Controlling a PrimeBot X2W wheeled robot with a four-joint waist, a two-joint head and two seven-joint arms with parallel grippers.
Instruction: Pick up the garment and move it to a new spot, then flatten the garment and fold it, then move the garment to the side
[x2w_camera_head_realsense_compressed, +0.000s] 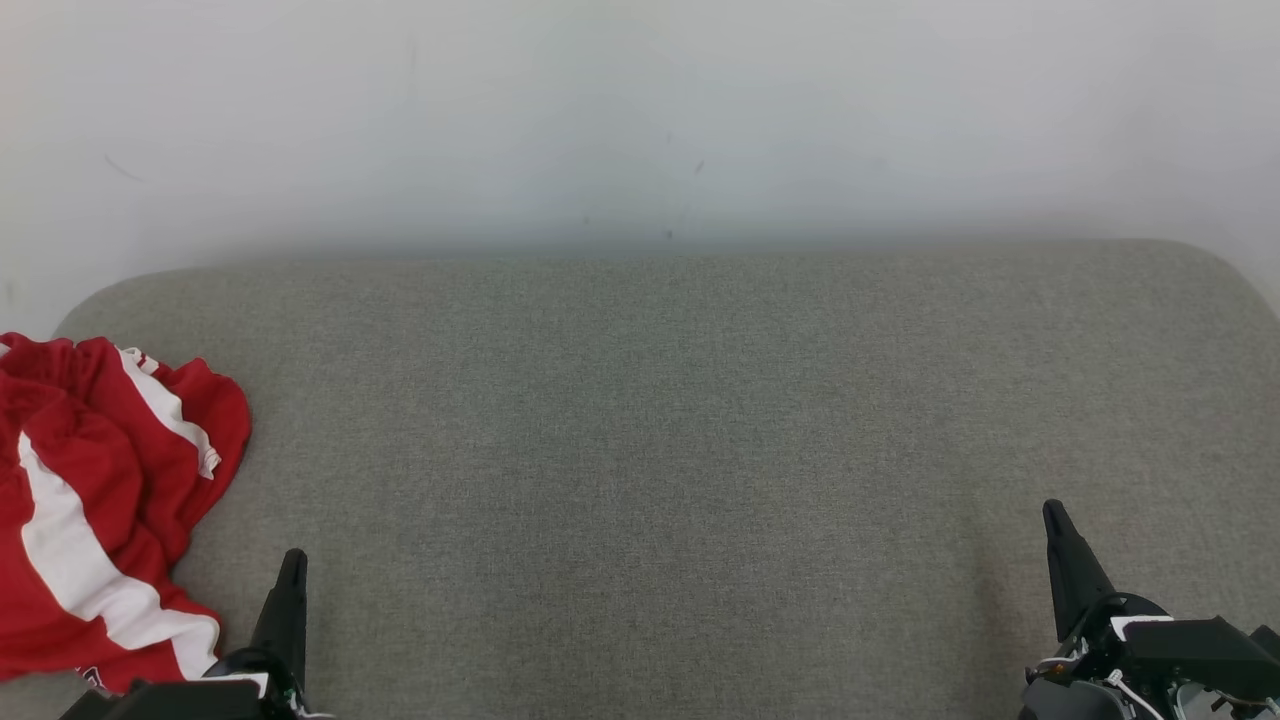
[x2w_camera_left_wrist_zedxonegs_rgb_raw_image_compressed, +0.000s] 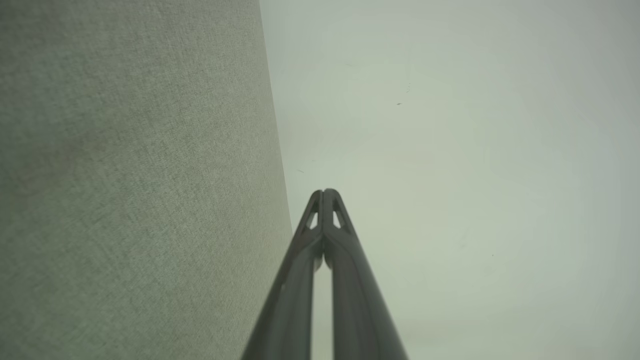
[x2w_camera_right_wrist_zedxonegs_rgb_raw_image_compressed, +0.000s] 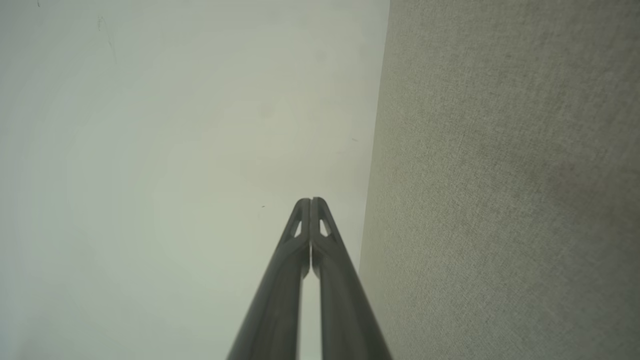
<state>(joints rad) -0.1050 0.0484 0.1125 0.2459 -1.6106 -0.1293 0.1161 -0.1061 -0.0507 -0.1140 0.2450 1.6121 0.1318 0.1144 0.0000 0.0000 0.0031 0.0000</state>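
A crumpled red garment (x2w_camera_head_realsense_compressed: 95, 510) with white stripes lies at the left edge of the grey fabric surface (x2w_camera_head_realsense_compressed: 660, 450) in the head view, partly cut off by the frame. My left gripper (x2w_camera_head_realsense_compressed: 292, 560) stands at the lower left, just right of the garment's near edge and apart from it. Its tips meet with nothing between them in the left wrist view (x2w_camera_left_wrist_zedxonegs_rgb_raw_image_compressed: 325, 192). My right gripper (x2w_camera_head_realsense_compressed: 1055, 512) rests at the lower right, far from the garment. The right wrist view shows its tips (x2w_camera_right_wrist_zedxonegs_rgb_raw_image_compressed: 311, 201) pressed together, empty.
A pale wall (x2w_camera_head_realsense_compressed: 640, 110) rises behind the grey surface, whose back corners are rounded. The wall (x2w_camera_left_wrist_zedxonegs_rgb_raw_image_compressed: 450, 150) and the grey surface (x2w_camera_left_wrist_zedxonegs_rgb_raw_image_compressed: 125, 175) also show in the left wrist view, and both appear in the right wrist view.
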